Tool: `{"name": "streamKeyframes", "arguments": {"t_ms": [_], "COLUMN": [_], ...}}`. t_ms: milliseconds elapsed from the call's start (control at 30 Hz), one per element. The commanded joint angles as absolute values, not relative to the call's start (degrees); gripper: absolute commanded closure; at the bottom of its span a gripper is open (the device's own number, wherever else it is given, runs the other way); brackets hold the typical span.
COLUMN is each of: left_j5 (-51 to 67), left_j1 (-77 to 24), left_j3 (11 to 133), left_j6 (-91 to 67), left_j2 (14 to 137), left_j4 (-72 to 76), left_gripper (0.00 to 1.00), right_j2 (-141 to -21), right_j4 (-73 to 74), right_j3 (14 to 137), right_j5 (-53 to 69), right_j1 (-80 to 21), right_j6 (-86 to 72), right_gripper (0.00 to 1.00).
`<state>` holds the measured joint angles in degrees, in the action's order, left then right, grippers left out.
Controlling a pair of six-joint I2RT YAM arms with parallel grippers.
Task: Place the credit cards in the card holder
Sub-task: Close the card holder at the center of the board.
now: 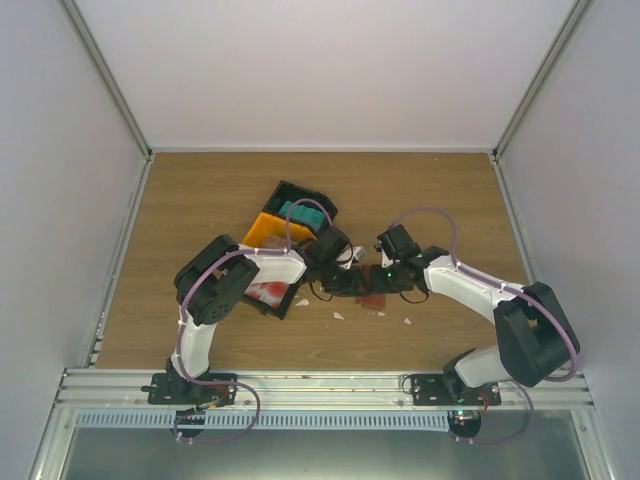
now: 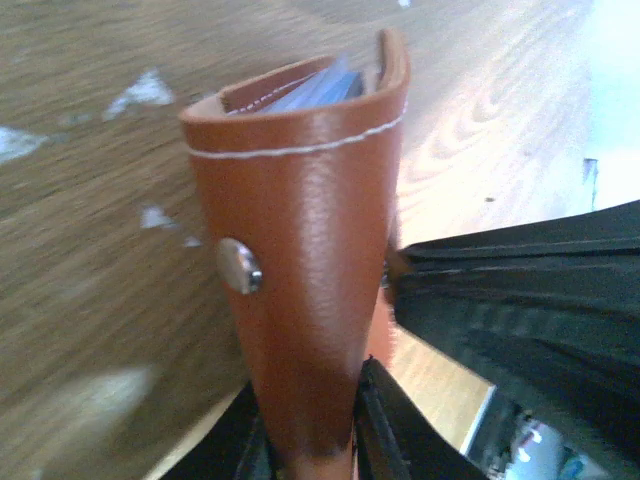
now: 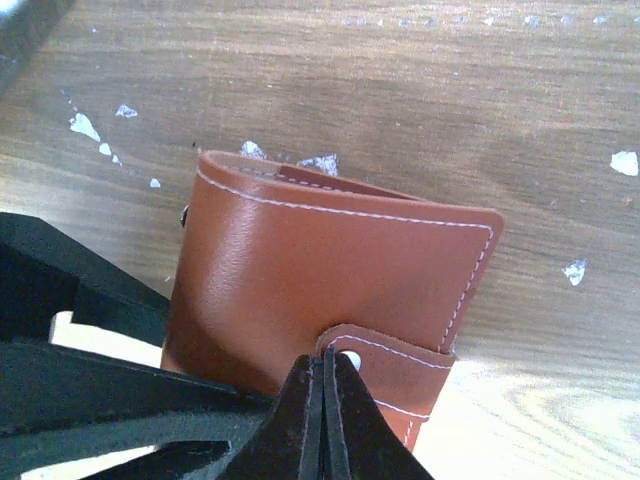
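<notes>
Arms from both sides met over the middle of the bench (image 1: pixel 200 200) in the top view. The left fingers (image 1: pixel 343 277) and right fingers (image 1: pixel 386 279) were close together, with the card holder (image 1: pixel 372 300) a reddish-brown patch just below them. A bulky teal item sat in a black bin (image 1: pixel 285 192) beside a yellow bin (image 1: pixel 265 232), well apart from the holder. That view was too small to show how either pair of fingers stood.

In the left wrist view the left fingers were clamped on the holder's lower end and held it upright. Its snap stud (image 2: pixel 240 268) faced the camera, and a pale blue card edge (image 2: pixel 320 88) showed in the top opening.

In the right wrist view the right fingers were pressed together and seemed to pinch the edge of the strap tab (image 3: pixel 395 365).

The step looked like working that strap, though whether to fasten or to free it could not be told. Doing it well called for a firm, low left grip so the body would not twist. The right would need to draw the strap along its own line and meet the stud squarely. Squeezing the mouth risked sliding the card out.
</notes>
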<state>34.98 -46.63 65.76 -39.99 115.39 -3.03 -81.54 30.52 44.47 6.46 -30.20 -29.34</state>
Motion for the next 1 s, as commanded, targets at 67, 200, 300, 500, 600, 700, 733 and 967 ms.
{"name": "streamKeyframes", "arguments": {"t_ms": [67, 200, 300, 500, 600, 700, 733, 967], "left_j5": [23.8, 23.8, 23.3, 20.4, 20.9, 21.6, 21.6, 21.6], "left_j1": [-46.3, -46.3, -46.3, -46.3, -46.3, -46.3, -46.2, -46.1], "left_j3": [61.5, 60.0, 59.1, 58.0, 57.8, 58.9, 59.2, 60.8], "left_j6": [-38.2, -38.6, -38.8, -38.8, -38.9, -38.9, -39.0, -38.8], "left_j2": [116.1, 113.9, 112.1, 110.0, 110.2, 111.3, 111.7, 113.2], "left_j4": [-10.2, -10.3, -10.5, -11.7, -11.1, -10.7, -10.6, -10.8], "left_gripper": [0.70, 0.60, 0.57, 0.54, 0.55, 0.61, 0.63, 0.67], "right_j2": [-82.8, -83.0, -82.6, -80.1, -80.1, -80.6, -80.8, -82.7], "right_j4": [26.5, 25.7, 25.8, 27.5, 29.5, 31.5, 32.0, 32.1], "right_j3": [43.5, 42.7, 42.4, 43.1, 44.4, 45.6, 45.9, 46.5], "right_j5": [5.7, 8.2, 9.3, 10.5, 11.4, 11.9, 12.2, 15.1], "right_j1": [-29.8, -29.7, -29.7, -28.2, -27.6, -27.2, -27.1, -27.0], "right_j6": [-30.5, -30.2, -29.7, -27.2, -24.1, -21.9, -21.4, -19.8], "right_gripper": [1.00, 0.99, 0.99, 1.00, 0.99, 0.99, 0.99, 1.00]}}
